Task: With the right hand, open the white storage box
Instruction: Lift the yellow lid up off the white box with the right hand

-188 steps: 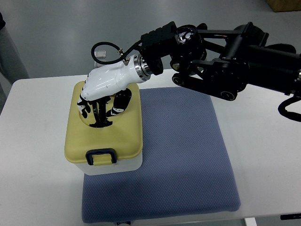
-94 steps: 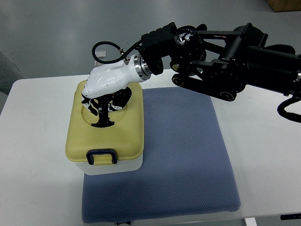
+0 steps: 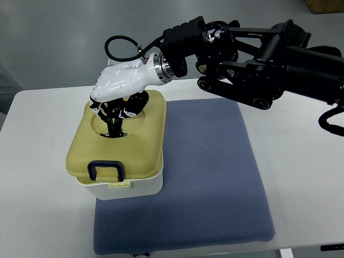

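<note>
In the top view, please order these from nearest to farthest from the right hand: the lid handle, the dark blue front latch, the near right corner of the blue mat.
1. Lid handle: in the right hand fingers' grasp, at the lid's middle.
2. Front latch: on the box's near edge, below the hand.
3. Mat corner: far off at lower right.

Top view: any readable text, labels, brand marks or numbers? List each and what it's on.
None readable.
storage box, yellow lid, latch: no print visible.
blue mat and table: plain.
right hand, gripping the lid handle, and its arm: no legible marking.
</note>
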